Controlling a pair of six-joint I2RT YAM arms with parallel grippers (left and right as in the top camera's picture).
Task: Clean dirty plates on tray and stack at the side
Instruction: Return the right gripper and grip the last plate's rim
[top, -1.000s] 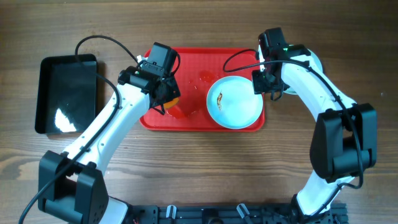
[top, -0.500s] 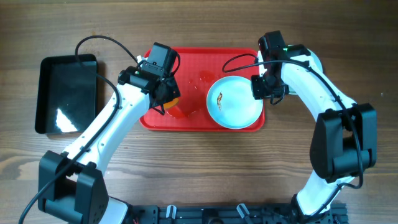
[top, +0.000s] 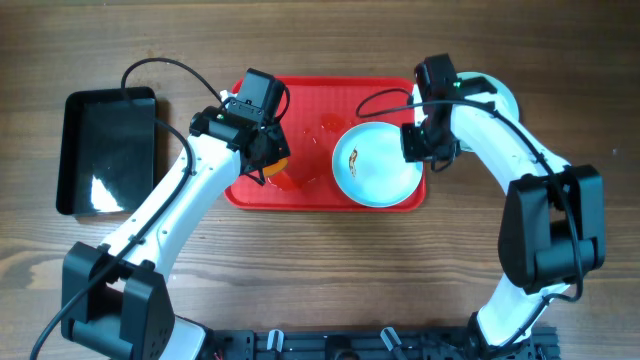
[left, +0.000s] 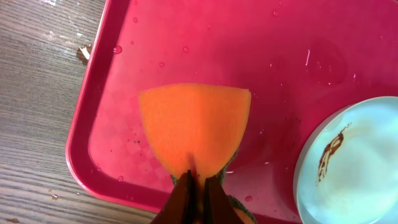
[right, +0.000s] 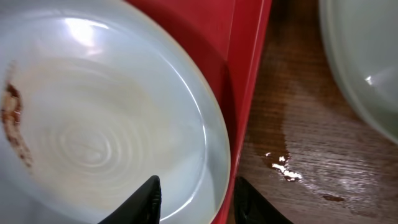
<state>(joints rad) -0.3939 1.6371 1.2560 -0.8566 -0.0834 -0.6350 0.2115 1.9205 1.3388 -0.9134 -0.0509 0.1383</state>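
A pale-blue plate (top: 377, 163) with a brown smear lies on the right half of the red tray (top: 310, 100). My right gripper (top: 421, 146) is open at the plate's right rim. In the right wrist view its fingers (right: 196, 199) straddle the plate's (right: 93, 124) rim and the tray's rim (right: 249, 81). Another pale plate (right: 367, 62) sits on the table right of the tray, mostly hidden under my right arm in the overhead view (top: 508, 98). My left gripper (left: 198, 193) is shut on an orange sponge (left: 196, 127) over the tray's left part (top: 275, 165).
A black rectangular bin (top: 108, 150) stands on the table at the far left. Water drops lie on the tray (left: 186, 43). A small puddle (right: 283, 165) lies on the wood beside the tray's right rim.
My right gripper has moved a little toward the front along the plate's right rim. The left arm and sponge have not moved.
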